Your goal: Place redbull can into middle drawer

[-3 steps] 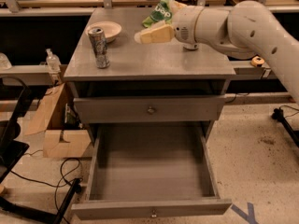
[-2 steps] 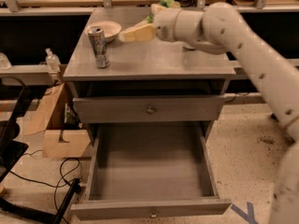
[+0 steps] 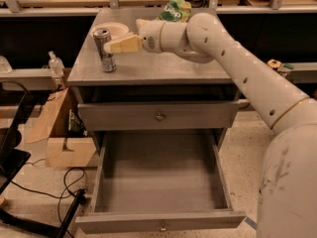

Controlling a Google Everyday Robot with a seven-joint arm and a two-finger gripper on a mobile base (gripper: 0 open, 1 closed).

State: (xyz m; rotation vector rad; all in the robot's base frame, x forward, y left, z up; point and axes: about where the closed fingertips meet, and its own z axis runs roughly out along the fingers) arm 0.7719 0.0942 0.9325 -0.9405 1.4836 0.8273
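Since the earlier frame the arm [image 3: 237, 58] has swung left, stretched level over the cabinet top [image 3: 163, 68]. Its gripper [image 3: 110, 45] is at the upright redbull can [image 3: 103, 59]; open or closed, I cannot tell. Below, the middle drawer [image 3: 158, 221] stands open.

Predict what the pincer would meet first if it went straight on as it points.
Probably the redbull can, upright just ahead of the pincer on the cabinet top, though depth is unclear.
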